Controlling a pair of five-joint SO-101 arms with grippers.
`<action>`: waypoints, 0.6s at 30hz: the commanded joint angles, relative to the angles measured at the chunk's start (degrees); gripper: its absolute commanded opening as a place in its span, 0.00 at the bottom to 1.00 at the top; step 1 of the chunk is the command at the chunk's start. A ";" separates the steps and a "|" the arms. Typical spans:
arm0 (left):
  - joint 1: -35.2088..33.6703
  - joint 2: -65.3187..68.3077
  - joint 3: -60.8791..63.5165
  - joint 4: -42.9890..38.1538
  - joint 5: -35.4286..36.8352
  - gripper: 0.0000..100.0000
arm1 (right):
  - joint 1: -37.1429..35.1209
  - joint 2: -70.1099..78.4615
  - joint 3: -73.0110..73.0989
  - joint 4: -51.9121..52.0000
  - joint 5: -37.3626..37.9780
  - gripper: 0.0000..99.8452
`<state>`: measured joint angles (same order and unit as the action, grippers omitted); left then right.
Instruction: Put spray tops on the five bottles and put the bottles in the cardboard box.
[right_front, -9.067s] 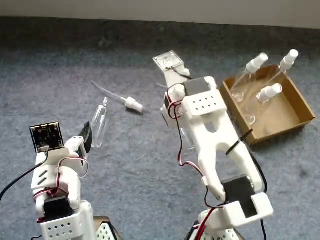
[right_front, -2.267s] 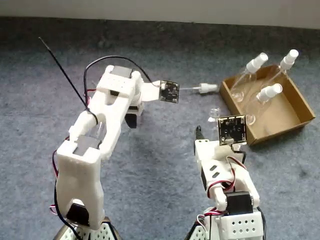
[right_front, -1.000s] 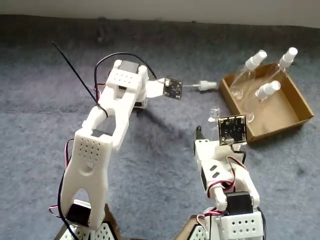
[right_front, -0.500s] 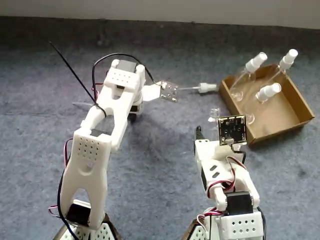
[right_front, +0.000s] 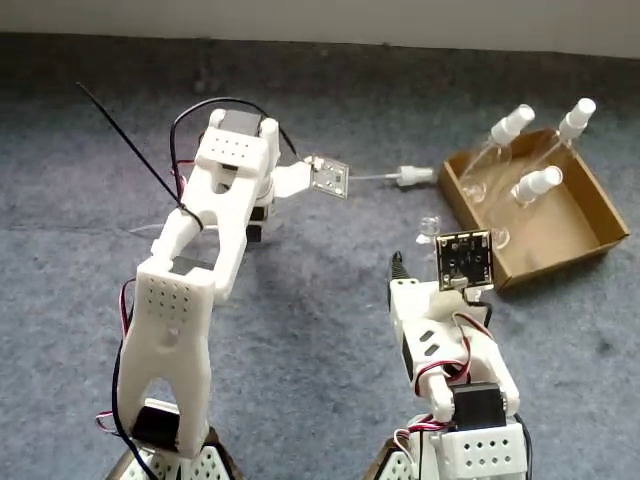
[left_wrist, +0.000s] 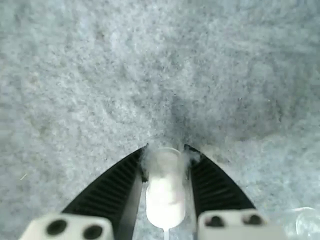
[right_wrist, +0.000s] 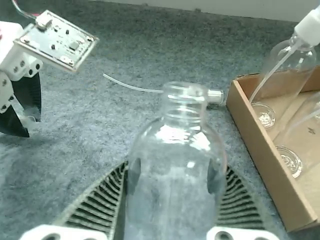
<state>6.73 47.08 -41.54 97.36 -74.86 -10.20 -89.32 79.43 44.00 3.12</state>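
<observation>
Your left arm (right_front: 195, 260) has edged away from the cardboard box (right_front: 565, 262) over the last second, and its wrist board has slid back with it. Your right arm (right_front: 445, 340) has not budged. The loose spray top (right_front: 411, 177) lies where it did, on the tabletop (right_front: 330, 330) just beside the box's outer wall. I judge the fitting is set up but not begun, since the held top and the open neck are well apart.

The left wrist view gives you what the high view hides under the arm. The left gripper (left_wrist: 165, 150) is closed to a narrow gap on a white spray top (left_wrist: 163, 185), with a jaw pressing each side. The right wrist view shows the right gripper (right_wrist: 174, 171) clamped round a clear bottle (right_wrist: 175, 150), which stands upright with its neck uncapped. The high view adds the box's count: three capped bottles (right_front: 540, 183) lean inside it. A clear shape at the corner of the left wrist view may be the fifth bottle, but you cannot be sure.
</observation>
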 joint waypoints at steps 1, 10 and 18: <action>0.57 -6.99 -1.45 0.79 0.09 0.00 | 0.48 -0.48 -0.57 -1.54 0.18 0.14; 5.85 -7.34 -0.92 0.70 0.18 0.00 | 0.48 -0.48 -0.57 -1.54 0.18 0.14; 10.95 1.71 3.91 0.62 0.18 0.00 | 0.57 -0.48 -0.57 -1.54 0.18 0.14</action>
<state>15.16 45.76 -37.41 97.63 -74.77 -10.20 -89.32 79.43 44.00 3.12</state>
